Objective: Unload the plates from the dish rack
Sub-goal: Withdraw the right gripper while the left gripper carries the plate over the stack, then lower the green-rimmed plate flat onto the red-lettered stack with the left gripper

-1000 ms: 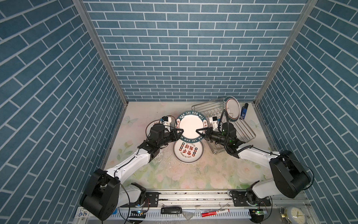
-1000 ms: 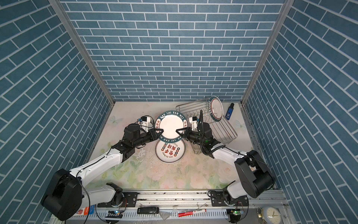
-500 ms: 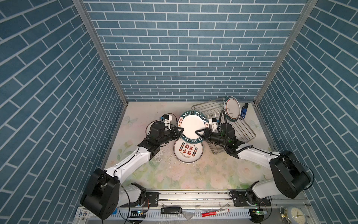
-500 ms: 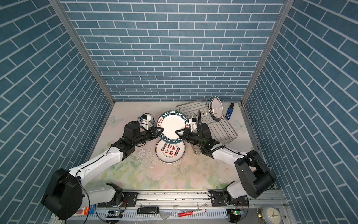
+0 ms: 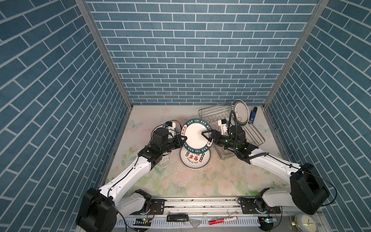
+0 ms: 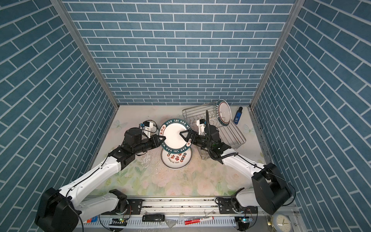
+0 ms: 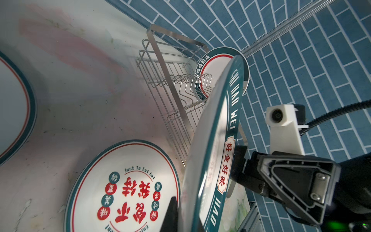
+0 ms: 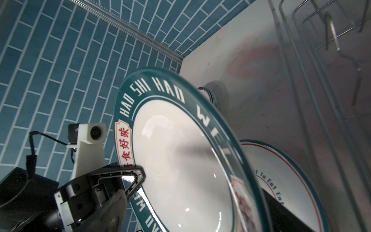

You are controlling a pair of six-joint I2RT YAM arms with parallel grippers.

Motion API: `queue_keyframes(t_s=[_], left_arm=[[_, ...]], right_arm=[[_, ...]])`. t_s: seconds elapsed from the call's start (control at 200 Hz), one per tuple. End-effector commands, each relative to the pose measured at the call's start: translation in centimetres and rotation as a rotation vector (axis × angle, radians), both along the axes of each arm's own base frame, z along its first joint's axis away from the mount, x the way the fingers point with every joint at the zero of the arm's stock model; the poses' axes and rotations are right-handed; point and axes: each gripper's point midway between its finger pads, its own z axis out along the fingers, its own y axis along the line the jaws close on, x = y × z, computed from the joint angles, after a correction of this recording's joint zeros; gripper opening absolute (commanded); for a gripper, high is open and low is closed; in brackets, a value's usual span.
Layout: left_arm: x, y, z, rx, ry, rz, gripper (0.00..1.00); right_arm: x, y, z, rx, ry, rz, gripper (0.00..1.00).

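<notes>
A white plate with a teal lettered band hangs tilted above the table between both arms. My left gripper is shut on its left rim; one dark finger lies against the plate's underside. My right gripper is open, its jaws straddling the right rim without pinching it. A plate with red characters lies flat on the table just below. Another plate stands upright in the silver wire dish rack.
A stack of plates sits on the table behind my left arm. A small blue bottle leans by the rack's far right side. Blue brick walls close in the table on three sides.
My right gripper has opened off the held plate's right rim. The left gripper has closed on the left rim. The plate has hardly moved.
</notes>
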Motion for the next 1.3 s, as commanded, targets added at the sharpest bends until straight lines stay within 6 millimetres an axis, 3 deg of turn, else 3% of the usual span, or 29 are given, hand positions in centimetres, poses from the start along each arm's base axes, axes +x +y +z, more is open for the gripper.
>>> queue_keyframes(t_s=[0.0, 0.085, 0.185, 0.385, 0.48, 0.6, 0.855, 0.975, 1.295], left_arm=[[-0.4, 1.9, 3.1, 0.069, -0.080, 0.055, 0.00], [-1.1, 4.4, 3.0, 0.178, -0.076, 0.127, 0.00], [-2.1, 7.6, 1.9, 0.310, -0.009, 0.223, 0.00], [-3.4, 9.1, -0.4, 0.364, 0.092, 0.271, 0.00], [-3.8, 9.7, -1.0, 0.368, 0.105, 0.295, 0.00], [-4.1, 9.7, -1.9, 0.355, 0.125, 0.296, 0.00], [-4.1, 8.7, -4.8, 0.317, 0.204, 0.284, 0.00], [-4.1, 8.4, -5.6, 0.304, 0.224, 0.281, 0.00], [-3.9, 7.4, -7.9, 0.275, 0.280, 0.262, 0.06]], right_arm=[[0.4, -3.2, 1.2, -0.217, -0.096, -0.092, 0.99], [0.2, -5.7, 1.9, -0.361, -0.127, -0.140, 0.99], [0.2, -10.2, 2.2, -0.551, -0.133, -0.282, 0.99], [-0.6, -19.7, 4.1, -0.828, -0.118, -0.655, 0.99], [-1.2, -22.1, 4.7, -0.918, -0.142, -0.732, 0.99], [-1.6, -22.9, 4.5, -0.965, -0.163, -0.734, 0.99], [-1.8, -22.0, 3.4, -1.021, -0.158, -0.616, 0.99], [-1.6, -22.3, 2.8, -1.053, -0.158, -0.618, 0.99], [-1.1, -20.9, 0.8, -1.029, -0.118, -0.518, 0.99]])
